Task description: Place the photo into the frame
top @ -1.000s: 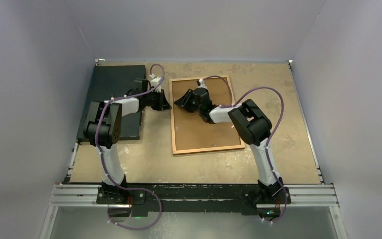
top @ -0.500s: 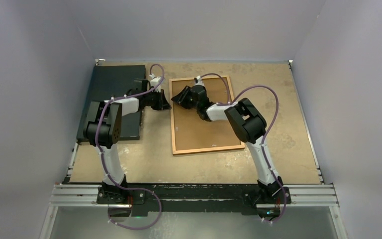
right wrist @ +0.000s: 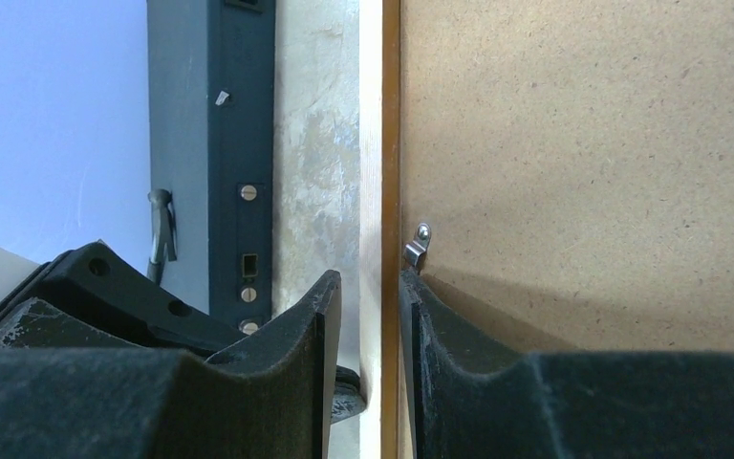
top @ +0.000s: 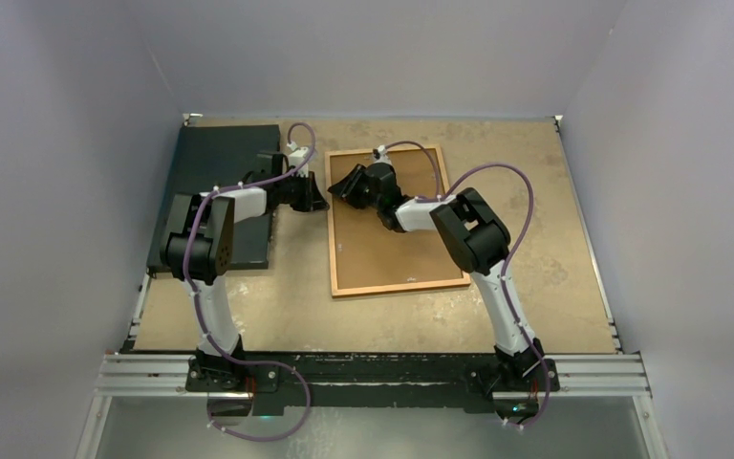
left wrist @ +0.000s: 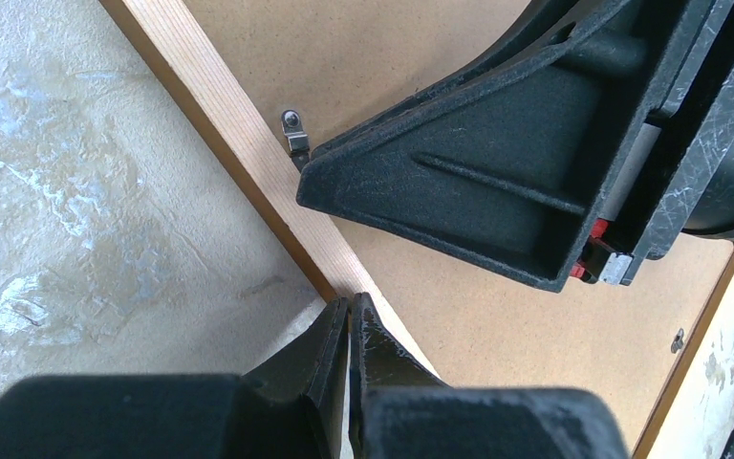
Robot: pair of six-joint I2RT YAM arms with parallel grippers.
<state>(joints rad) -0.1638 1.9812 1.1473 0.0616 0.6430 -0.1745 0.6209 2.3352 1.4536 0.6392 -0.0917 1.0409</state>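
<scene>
Top external, frame's corners all visible, left hand (left wrist: 349, 311) pressed together, right hand (right wrist: 370, 287) spread astride its edge.

Orange-brown frame (top: 401, 287); speckled tan backing (top: 373, 253); seemingly charcoal mat (top: 210, 153).

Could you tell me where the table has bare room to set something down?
Widest: the table right of the frame, out to the table edge. A bare strip also runs along the near side, in front of the frame and the dark mat. Crowded: the gap between mat and frame, where the left gripper and right gripper meet.
</scene>
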